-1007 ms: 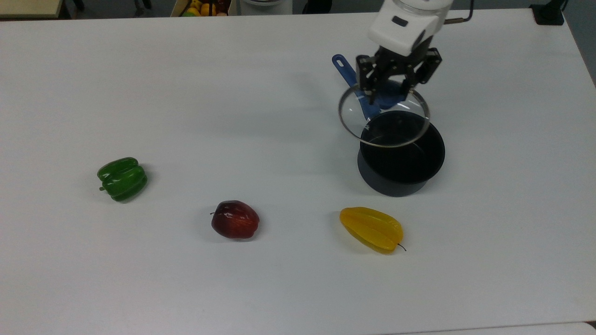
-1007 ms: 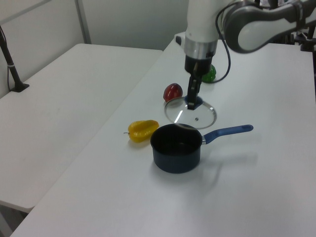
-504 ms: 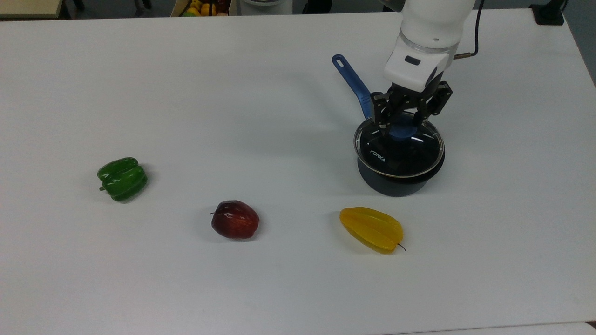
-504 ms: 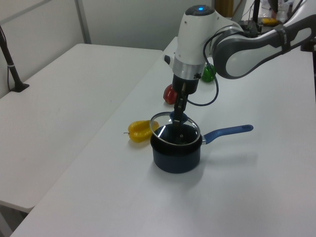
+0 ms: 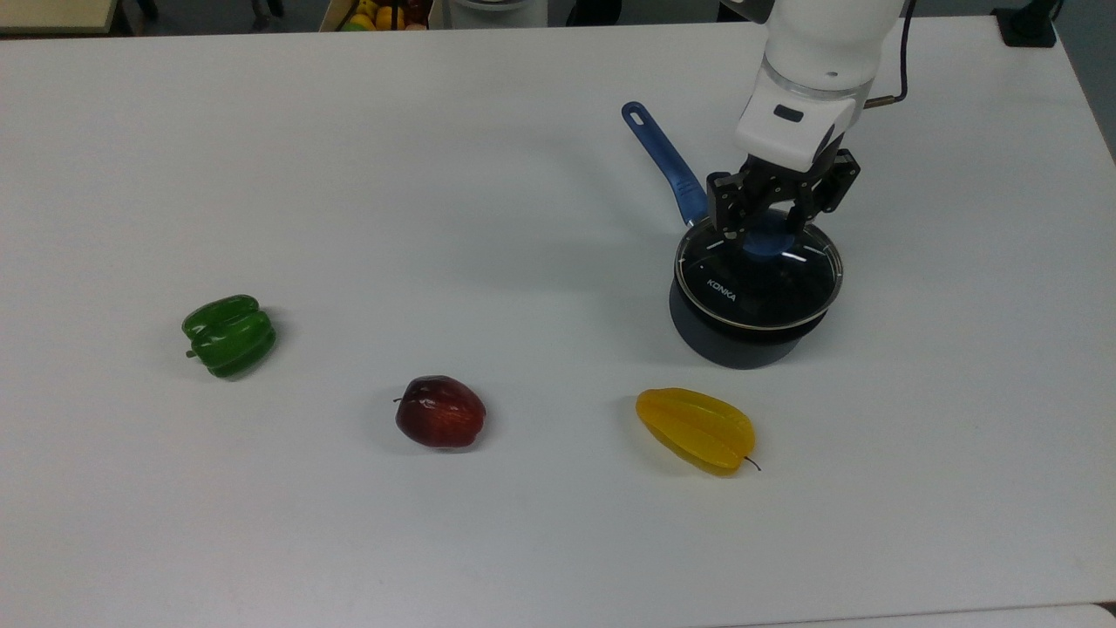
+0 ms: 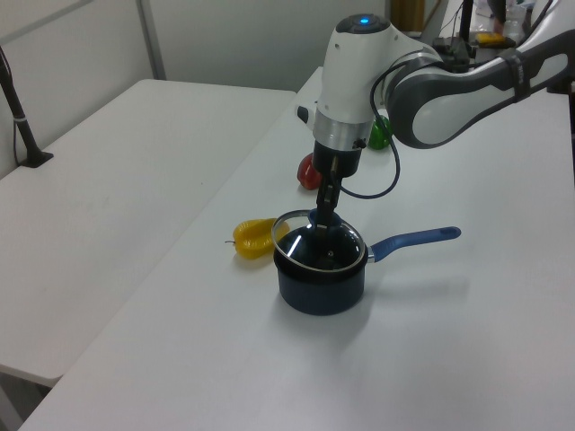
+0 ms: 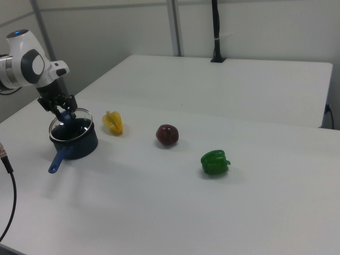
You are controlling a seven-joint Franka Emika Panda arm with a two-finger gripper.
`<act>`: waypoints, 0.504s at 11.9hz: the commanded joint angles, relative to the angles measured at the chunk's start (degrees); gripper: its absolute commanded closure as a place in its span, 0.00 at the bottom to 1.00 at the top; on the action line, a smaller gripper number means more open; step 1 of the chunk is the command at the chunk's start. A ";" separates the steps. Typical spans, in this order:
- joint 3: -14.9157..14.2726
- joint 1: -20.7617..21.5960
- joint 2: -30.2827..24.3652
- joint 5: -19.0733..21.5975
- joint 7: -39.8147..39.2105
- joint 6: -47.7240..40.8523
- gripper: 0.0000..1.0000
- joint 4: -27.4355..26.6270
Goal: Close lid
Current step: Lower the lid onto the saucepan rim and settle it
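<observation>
You have the gripper closed on the lid's blue knob, and the lid sits over the mouth of the dark saucepan, at about two o'clock from the table's centre in the top view. The one relation to mind is how the lid's disc lies against the pan's rim: in the top view the metal ring appears shifted slightly toward two o'clock relative to the pan body below, though some of that may be viewing angle, and I cannot tell whether the ring is touching all the way round. In the left view the lid looks tilted on the pan, its left side higher, with the gripper standing straight above the knob. The pan's blue handle runs off toward eleven o'clock in the top view, clear of the fingers. My judgement is that the job is almost done: you need only a short, straight settle downward and then a release, keeping the knob centred over the pan's mouth. If the lid is off-centre, letting go could leave it perched on one edge. The starfruit, apple and green pepper lie well apart toward six to eight o'clock.
</observation>
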 commanded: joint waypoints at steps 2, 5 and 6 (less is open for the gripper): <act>0.14 0.33 0.17 0.15 -1.06 -2.71 0.64 1.32; 0.14 0.42 0.26 0.15 -1.15 -3.85 0.64 1.23; 0.14 0.42 0.26 0.15 -1.06 -3.85 0.64 1.06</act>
